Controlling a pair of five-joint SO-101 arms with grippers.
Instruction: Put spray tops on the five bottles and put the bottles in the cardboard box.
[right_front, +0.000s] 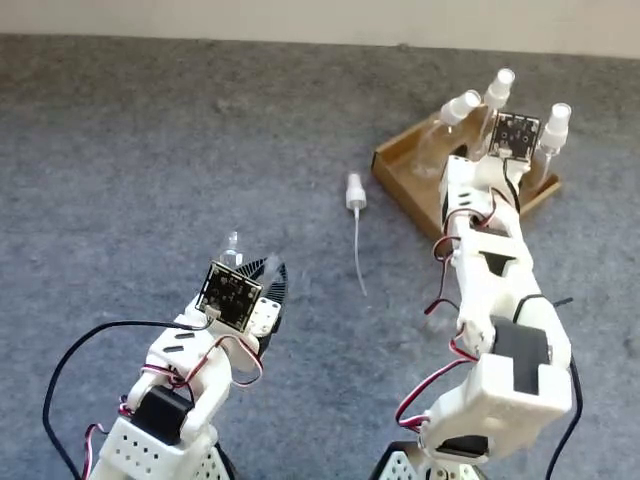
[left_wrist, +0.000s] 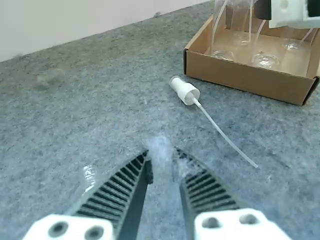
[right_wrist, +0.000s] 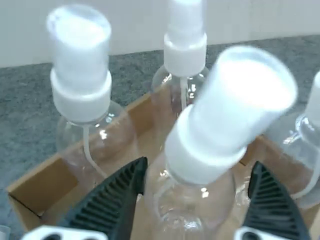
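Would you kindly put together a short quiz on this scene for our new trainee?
1. True or false: the loose spray top lies inside the cardboard box.
2. How many capped bottles stand in the box? A two, B four, C six.
3. Which gripper hangs over the box, its fingers either side of the tilted bottle?
Key: 1 false, it lies on the table beside the box; 2 B; 3 the right gripper.
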